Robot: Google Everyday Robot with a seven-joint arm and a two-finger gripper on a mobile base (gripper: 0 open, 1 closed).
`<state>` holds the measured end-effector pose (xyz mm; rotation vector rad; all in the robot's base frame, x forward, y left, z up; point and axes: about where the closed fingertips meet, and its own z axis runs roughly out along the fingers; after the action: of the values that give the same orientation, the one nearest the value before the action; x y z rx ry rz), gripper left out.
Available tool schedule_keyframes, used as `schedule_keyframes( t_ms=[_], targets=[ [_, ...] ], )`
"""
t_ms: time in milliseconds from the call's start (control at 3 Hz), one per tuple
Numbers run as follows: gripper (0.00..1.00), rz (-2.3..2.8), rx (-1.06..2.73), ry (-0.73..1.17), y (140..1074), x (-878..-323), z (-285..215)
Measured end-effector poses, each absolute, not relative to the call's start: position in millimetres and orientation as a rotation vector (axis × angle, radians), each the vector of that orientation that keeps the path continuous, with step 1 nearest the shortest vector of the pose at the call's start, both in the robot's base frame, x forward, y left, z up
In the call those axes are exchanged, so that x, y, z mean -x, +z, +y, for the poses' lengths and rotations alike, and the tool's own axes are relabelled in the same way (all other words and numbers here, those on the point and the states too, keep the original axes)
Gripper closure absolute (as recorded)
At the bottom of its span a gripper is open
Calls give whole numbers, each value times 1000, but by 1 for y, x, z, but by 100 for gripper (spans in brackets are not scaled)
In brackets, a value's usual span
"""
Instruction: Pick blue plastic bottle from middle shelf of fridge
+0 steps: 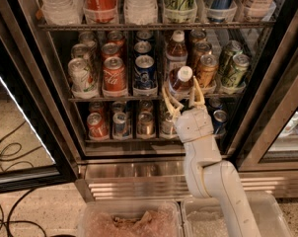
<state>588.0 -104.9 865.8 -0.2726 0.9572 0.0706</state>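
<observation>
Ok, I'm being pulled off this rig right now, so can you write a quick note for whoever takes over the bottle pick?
Gripper: at the front of the middle shelf, at the lower part of the blue plastic bottle; a firm hold cannot be confirmed.
Bottle: tilted at the shelf's front edge, with a similar bottle upright behind it.
Done: reach into the open fridge.
Left: confirm the grasp, then draw the bottle clear of the fridge.
</observation>
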Motion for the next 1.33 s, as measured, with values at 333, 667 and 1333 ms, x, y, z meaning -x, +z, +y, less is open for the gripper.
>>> schedule_keyframes(
  t_ms=[333,667,1333],
  targets=[
    [100,975,322,106,863,-566,-102],
    [100,1029,374,148,856,-539,-107],
    [100,1203,502,270,825,-495,-133]
  ],
)
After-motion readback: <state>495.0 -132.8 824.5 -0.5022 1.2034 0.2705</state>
